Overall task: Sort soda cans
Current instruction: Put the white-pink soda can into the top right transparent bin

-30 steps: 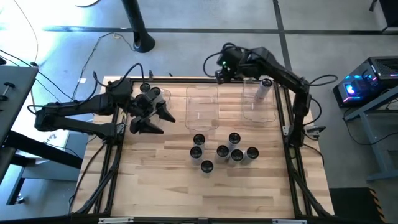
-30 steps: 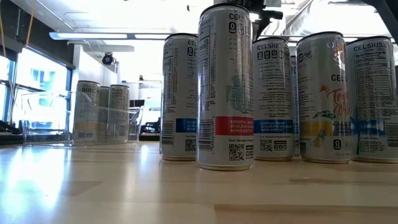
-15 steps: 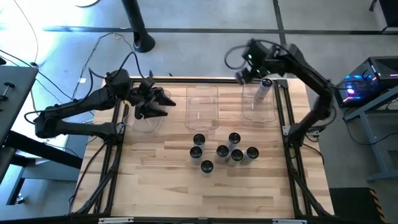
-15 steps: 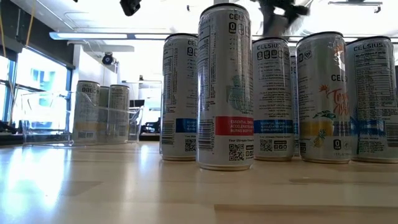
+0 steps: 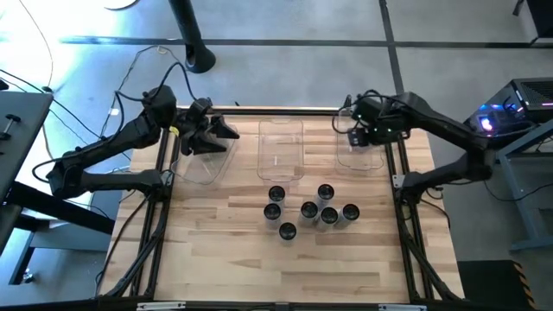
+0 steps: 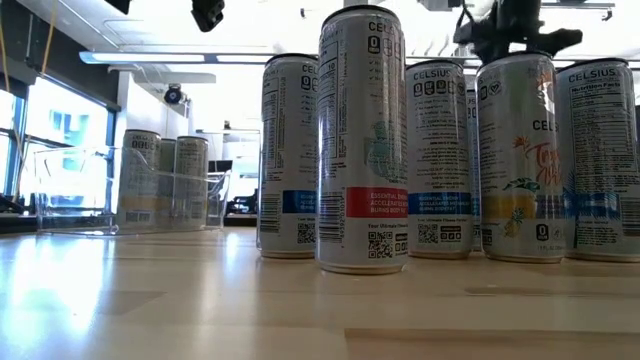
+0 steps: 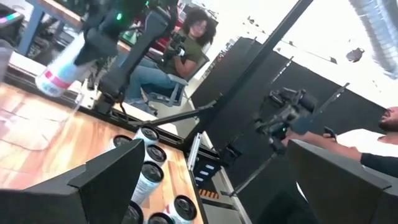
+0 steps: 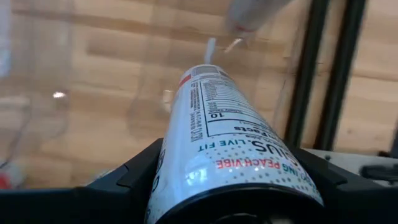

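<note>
Swung down from twelve o'clock, the right gripper (image 5: 359, 136) now hangs over the right bin (image 5: 360, 160), jaws pinching a soda can (image 8: 227, 146). Seven cans (image 5: 308, 210) cluster mid-table. At ten o'clock, the left gripper (image 5: 220, 136) has shifted, jaws spread.

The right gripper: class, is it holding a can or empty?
Holding: the right gripper is shut on a can, above the right-hand bin.

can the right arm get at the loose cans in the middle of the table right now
Probably not yet. The right gripper is already shut on a can, held over the right bin. The cluster of cans stands open from above, so the way looks free once it lets go.
</note>
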